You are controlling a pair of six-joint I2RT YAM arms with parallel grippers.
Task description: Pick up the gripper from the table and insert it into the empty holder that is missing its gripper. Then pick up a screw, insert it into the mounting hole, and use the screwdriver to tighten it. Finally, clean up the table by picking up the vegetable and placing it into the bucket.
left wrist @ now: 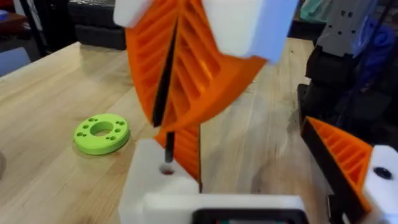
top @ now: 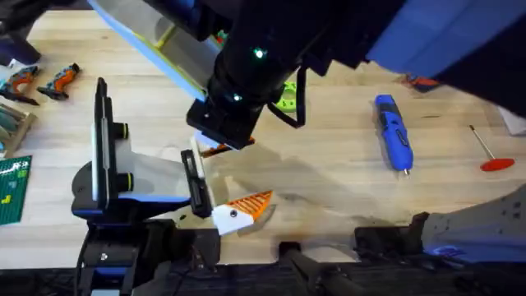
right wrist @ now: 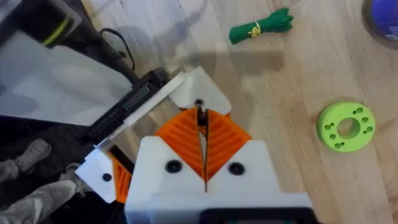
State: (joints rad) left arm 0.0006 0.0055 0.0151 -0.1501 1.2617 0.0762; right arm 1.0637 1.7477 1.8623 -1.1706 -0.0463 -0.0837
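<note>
The right arm (top: 246, 74) sits closest under the overhead camera, large and dark, reaching across the middle of the worktop. The right gripper (right wrist: 202, 124) has its orange ribbed pads (right wrist: 180, 134) pressed together on a thin dark screw (right wrist: 200, 114), held upright with its tip pointing down.

Surface: pale wooden worktop (top: 329, 189), grain running side to side. Dark equipment stands in the room past its edge.

The left gripper (left wrist: 255, 177) is near the front edge, left of centre, fingers spread well apart. One finger is the white angular plastic holder (left wrist: 152, 183), with a mounting hole in its top face. The small orange ribbed wedge-shaped gripper (left wrist: 186, 149) stands against that holder. The other finger carries its own orange pad (left wrist: 345, 158). The screw tip is right at the hole; whether it has entered I cannot tell.

- Chunky bright-blue pen-shaped screwdriver (top: 393, 131): right half of the worktop, lying flat, well apart from both grippers.
- Thin metal rod with a red handle (top: 491, 152): near the right edge.
- Round lime-green disc with holes (right wrist: 346, 126): centre, toward the back, near the right gripper.
- Slim dark-green toy vegetable (right wrist: 261, 28): flat on bare wood, apart from the disc.
- Round blue bucket (right wrist: 382, 15): only an edge visible, beyond the vegetable.

Open wood lies between the left gripper and the screwdriver.
</note>
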